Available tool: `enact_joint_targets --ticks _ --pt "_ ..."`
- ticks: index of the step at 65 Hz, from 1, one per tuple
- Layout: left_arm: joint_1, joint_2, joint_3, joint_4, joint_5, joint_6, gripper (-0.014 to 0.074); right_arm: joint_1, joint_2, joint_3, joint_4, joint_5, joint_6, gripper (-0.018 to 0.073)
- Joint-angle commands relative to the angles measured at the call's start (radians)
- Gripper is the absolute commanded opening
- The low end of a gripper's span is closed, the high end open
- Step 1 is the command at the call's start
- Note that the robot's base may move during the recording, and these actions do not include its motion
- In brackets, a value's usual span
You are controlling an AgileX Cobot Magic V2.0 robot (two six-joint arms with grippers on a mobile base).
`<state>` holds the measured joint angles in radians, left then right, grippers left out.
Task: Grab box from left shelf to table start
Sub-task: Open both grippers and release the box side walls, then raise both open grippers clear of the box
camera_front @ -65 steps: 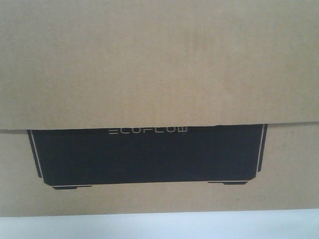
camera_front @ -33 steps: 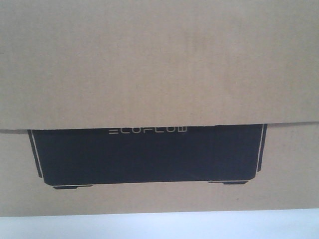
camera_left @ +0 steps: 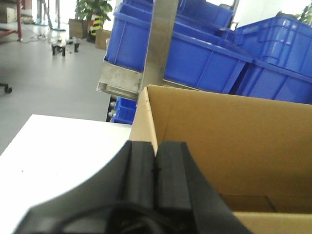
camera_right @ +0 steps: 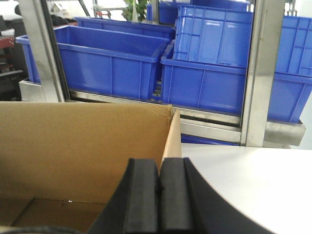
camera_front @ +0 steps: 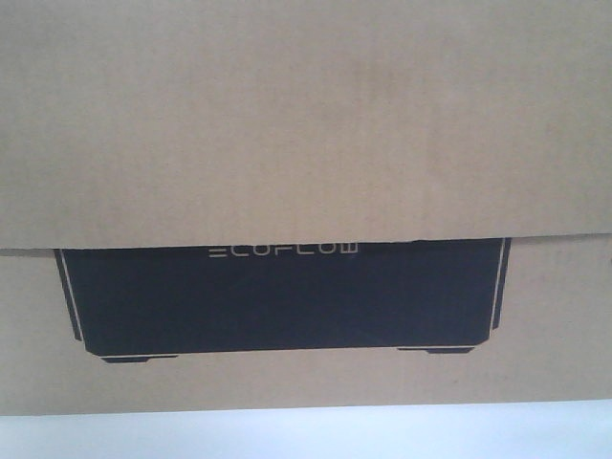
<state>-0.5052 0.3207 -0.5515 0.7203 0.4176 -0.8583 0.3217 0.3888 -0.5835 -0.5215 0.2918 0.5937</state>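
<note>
Nothing has shifted: box [camera_front: 306, 124] rests on worktop [camera_front: 306, 435], my left end effector [camera_left: 156, 168] and right end effector [camera_right: 158, 187] clenched on its side walls, release next.

Brown corrugated cardboard box [camera_front: 306, 124]: matt, finely ribbed paper is seen.
Brushed-steel shelf [camera_right: 263, 73]: shiny metal.
Blue plastic bins [camera_right: 117, 58]: slightly glossy.
White table [camera_left: 58, 146]: smooth.
Black gripper pads [camera_right: 158, 195]: matt rubber.

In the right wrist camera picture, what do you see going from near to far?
The right gripper's black rubber pads pressed together → the open brown cardboard box's wall → the shiny steel shelf rail → the bright blue plastic bins.
</note>
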Motion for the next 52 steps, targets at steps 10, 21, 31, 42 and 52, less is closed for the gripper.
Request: enact_joint_targets --ticks 10,21,31,42,52 --pt "-0.002 -0.145 0.069 0.081 -0.084 -0.009 -0.0093 0.003 -0.153 0.089 -0.048 -0.090 -0.013 0.0050" --pt "-0.002 -0.160 0.070 0.081 -0.084 -0.009 -0.0093 0.003 -0.165 0.099 -0.048 -0.090 -0.013 0.0050" --pt "-0.002 -0.160 0.071 0.081 -0.084 -0.009 -0.0093 0.003 -0.165 0.099 -0.048 -0.090 -0.013 0.0050" --pt "-0.002 -0.160 0.071 0.081 -0.084 -0.009 -0.0093 0.003 -0.165 0.117 -0.047 -0.097 -0.013 0.0050" --pt "-0.002 -0.160 0.071 0.081 -0.084 -0.009 -0.0093 0.003 -0.168 0.184 -0.040 -0.098 -0.013 0.0050"
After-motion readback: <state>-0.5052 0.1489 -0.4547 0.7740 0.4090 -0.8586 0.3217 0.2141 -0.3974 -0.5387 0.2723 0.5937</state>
